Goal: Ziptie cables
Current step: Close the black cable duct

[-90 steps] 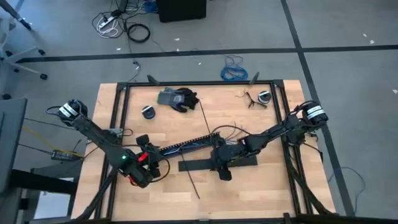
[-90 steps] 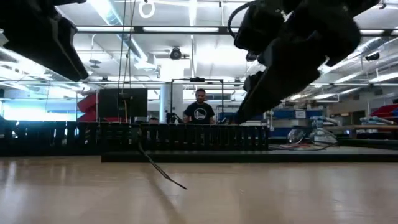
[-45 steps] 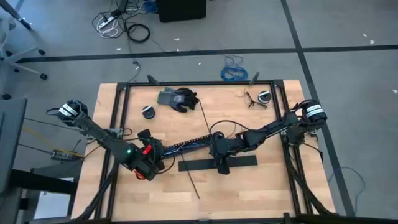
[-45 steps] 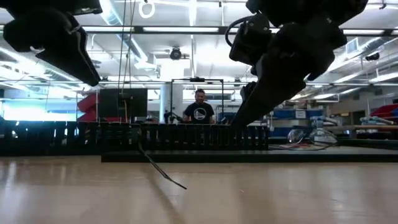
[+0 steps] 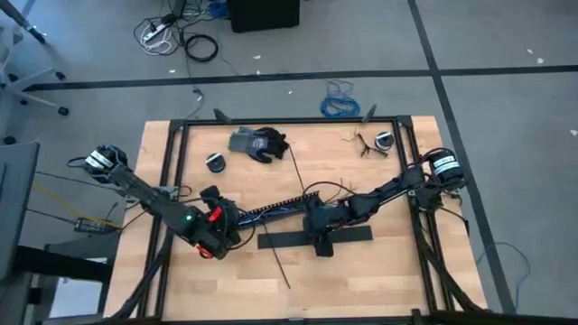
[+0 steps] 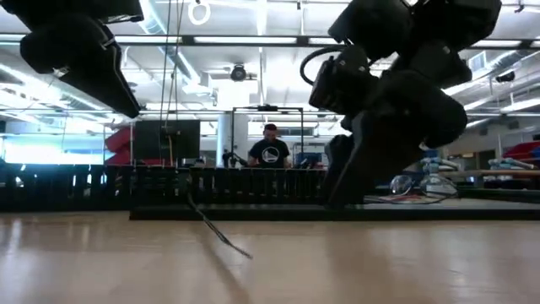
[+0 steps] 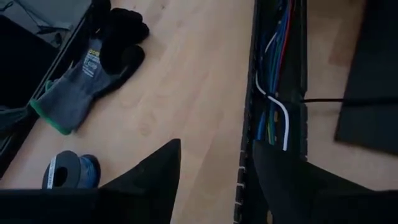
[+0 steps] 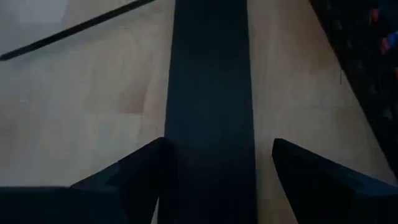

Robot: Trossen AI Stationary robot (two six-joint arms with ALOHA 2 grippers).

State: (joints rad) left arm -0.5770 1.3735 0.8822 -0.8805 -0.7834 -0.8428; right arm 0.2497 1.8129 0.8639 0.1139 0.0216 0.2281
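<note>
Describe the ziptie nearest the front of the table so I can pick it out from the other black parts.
On the wooden table, find the wide flat black bar under the right gripper. The ziptie lies just in front of that bar's left end, slanting toward the table's front edge. It is hair-thin, unlike the broad bar and the slotted duct.

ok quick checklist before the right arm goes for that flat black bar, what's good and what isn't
1. Right gripper open: ok, fingers spread either side of the wide flat black bar.
2. Right gripper over the bar: ok in the high view.
3. Left gripper open, beside the long black slotted duct: ok.
4. Blue, green and white cables lying in the duct: ok.
5. Thin black plastic ziptie held: not ok, it lies loose on the wooden table.
6. Contact with the bar: cannot tell.
</note>
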